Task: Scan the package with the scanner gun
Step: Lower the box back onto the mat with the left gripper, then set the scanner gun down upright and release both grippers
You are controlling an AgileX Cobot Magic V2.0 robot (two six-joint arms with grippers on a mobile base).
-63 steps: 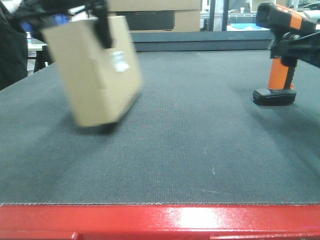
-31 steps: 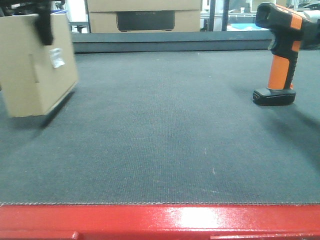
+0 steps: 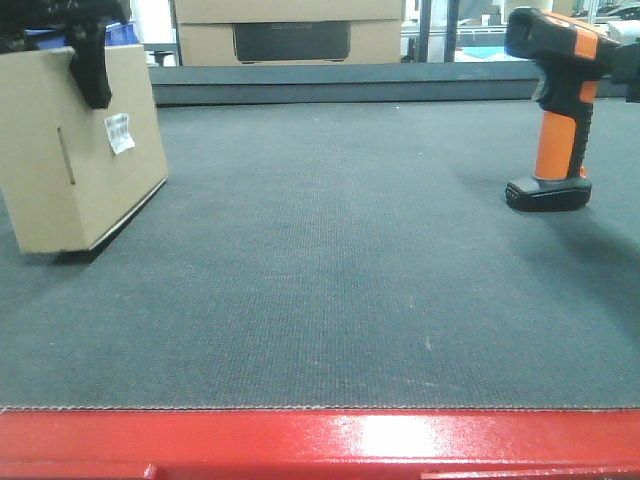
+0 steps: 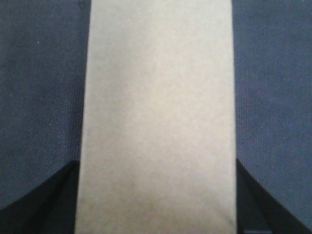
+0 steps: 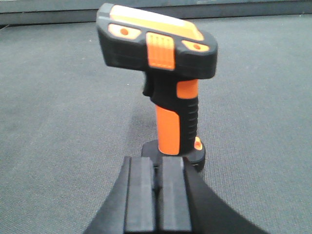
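Note:
The package (image 3: 60,150), a tan cardboard box, stands on edge at the far left of the dark mat (image 3: 340,260). Its white barcode label (image 3: 120,132) and side slot (image 3: 66,155) face the front camera. My left gripper (image 4: 156,214) is shut on the package from above, with one black finger (image 3: 92,65) over the box's top edge. In the left wrist view the package (image 4: 158,112) fills the space between the dark fingers. The scanner gun (image 3: 556,110) stands upright on its black base at the right. My right gripper (image 5: 156,163) is shut just to the right of the scanner gun (image 5: 163,73) and holds nothing.
Larger cardboard boxes with a dark panel (image 3: 290,40) stand behind a raised dark ledge (image 3: 340,85) at the back. A red table edge (image 3: 320,445) runs along the front.
The package has swung left from mid-table and gone from tilted and blurred to upright at the far left. The right gripper has drawn back from the scanner gun's handle.

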